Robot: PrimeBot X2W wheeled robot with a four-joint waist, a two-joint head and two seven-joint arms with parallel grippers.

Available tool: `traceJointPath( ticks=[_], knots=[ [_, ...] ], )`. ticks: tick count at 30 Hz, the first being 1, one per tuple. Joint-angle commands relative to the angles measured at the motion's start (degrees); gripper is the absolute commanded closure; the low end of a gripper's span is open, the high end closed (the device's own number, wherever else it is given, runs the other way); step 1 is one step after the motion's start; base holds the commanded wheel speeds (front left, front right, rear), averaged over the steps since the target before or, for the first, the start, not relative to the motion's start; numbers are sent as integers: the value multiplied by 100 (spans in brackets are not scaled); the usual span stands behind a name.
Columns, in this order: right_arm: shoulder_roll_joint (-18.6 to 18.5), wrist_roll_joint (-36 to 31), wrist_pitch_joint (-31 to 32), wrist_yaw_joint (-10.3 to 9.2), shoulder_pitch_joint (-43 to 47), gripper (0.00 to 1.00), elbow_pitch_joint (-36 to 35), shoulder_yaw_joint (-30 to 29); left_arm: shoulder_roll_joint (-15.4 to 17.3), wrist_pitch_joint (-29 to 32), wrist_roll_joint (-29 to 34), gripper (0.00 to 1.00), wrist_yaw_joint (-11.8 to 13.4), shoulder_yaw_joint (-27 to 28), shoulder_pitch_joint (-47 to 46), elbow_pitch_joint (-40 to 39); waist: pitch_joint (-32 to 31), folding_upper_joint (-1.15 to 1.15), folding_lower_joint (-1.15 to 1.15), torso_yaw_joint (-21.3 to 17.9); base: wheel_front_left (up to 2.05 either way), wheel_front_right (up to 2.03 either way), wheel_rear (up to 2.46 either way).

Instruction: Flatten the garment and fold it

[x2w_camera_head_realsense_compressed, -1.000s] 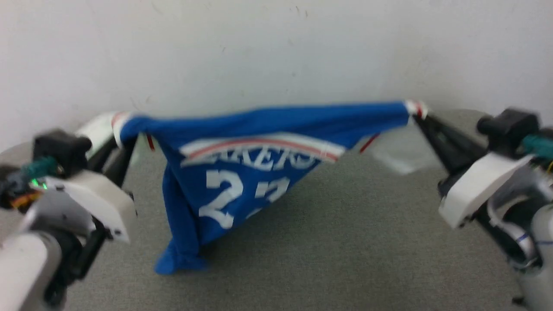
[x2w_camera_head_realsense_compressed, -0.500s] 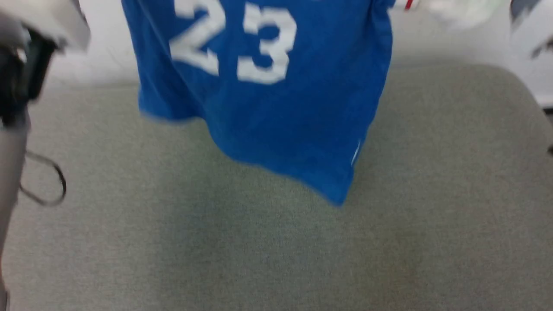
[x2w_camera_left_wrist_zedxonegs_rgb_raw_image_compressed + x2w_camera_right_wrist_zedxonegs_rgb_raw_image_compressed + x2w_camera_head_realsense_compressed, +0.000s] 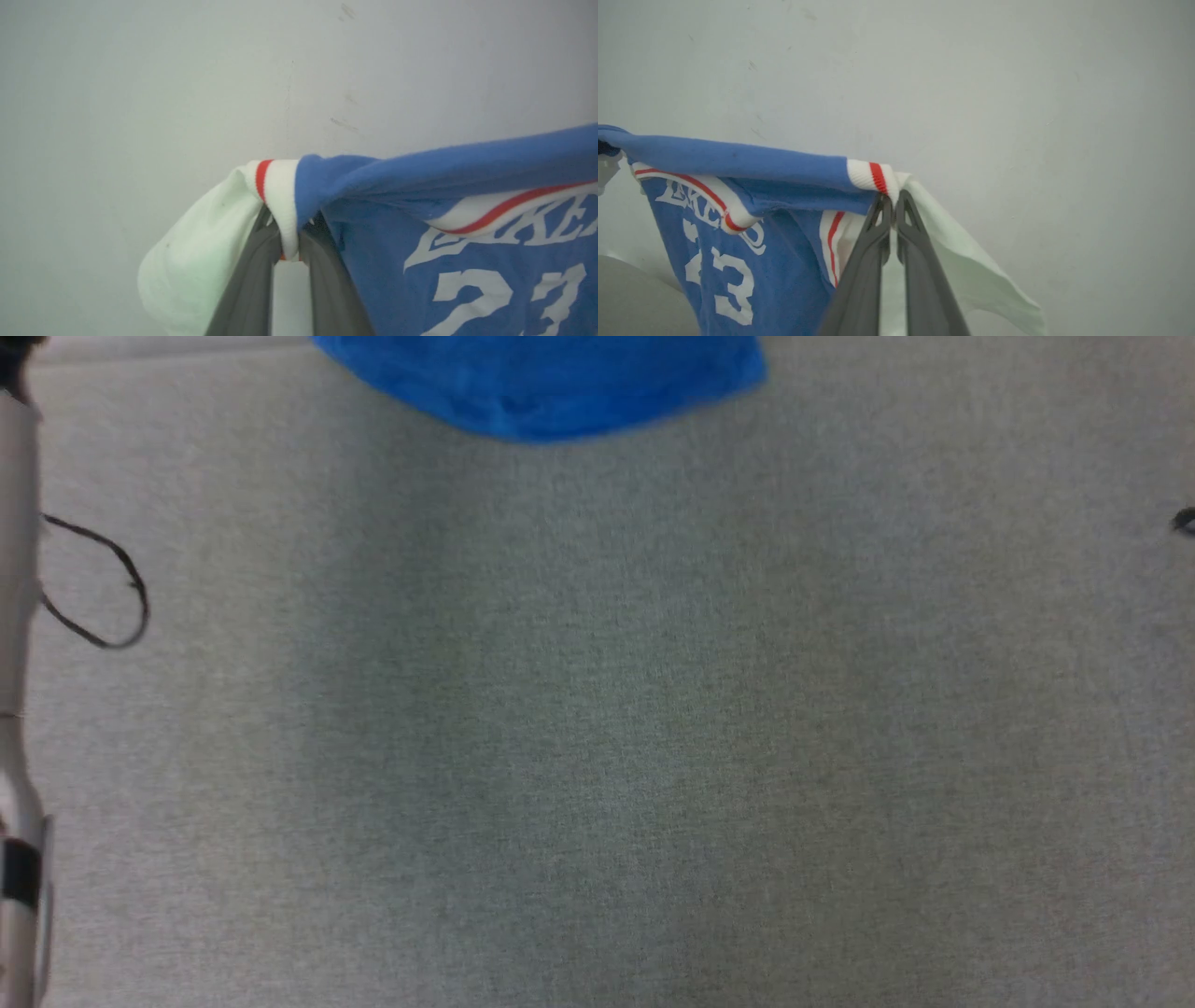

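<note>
The garment [image 3: 472, 224] is a bright blue jersey with white letters and "23", held up in the air and stretched between both arms. My left gripper [image 3: 289, 233] is shut on its white, red-striped trim at one shoulder; a white sleeve [image 3: 196, 270] droops beside the fingers. My right gripper [image 3: 893, 201] is shut on the matching striped trim at the other shoulder, with a white sleeve [image 3: 971, 275] hanging below. In the head view, the garment's blue bottom hem [image 3: 551, 383] shows at the top edge above the grey table [image 3: 597, 728].
A pale wall [image 3: 187, 93] stands close behind the held garment. A pale forearm [image 3: 14, 709] with a looping black cable [image 3: 103, 583] runs down the left edge of the head view.
Both arms have carried the garment through the air, and it now hangs free. The head camera has tilted down, so the jersey has slid up to the picture's top edge.
</note>
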Motion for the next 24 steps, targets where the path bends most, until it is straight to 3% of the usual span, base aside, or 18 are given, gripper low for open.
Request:
traceJointPath(
  ticks=[1,13,19,24],
  knots=[
    [31,115,-192,-15,36,100,288,169,-48,-162,-108,100,-63,69,66,332,369,0,-2,-107,0,0,0],
    [276,1090,-810,-15,1527,100,1532,1621,-779,-772,-878,100,-556,213,1793,1914,-222,0,-2,66,0,0,0],
    [165,1582,-952,-15,2628,100,1371,2226,-752,-1130,-901,100,-664,96,3049,1981,-915,0,-2,28,0,0,0],
    [-181,1803,-1094,-15,3627,100,792,2386,-605,-1298,-866,100,-541,17,4317,1363,-1490,0,-2,3,0,0,0]
  ],
)
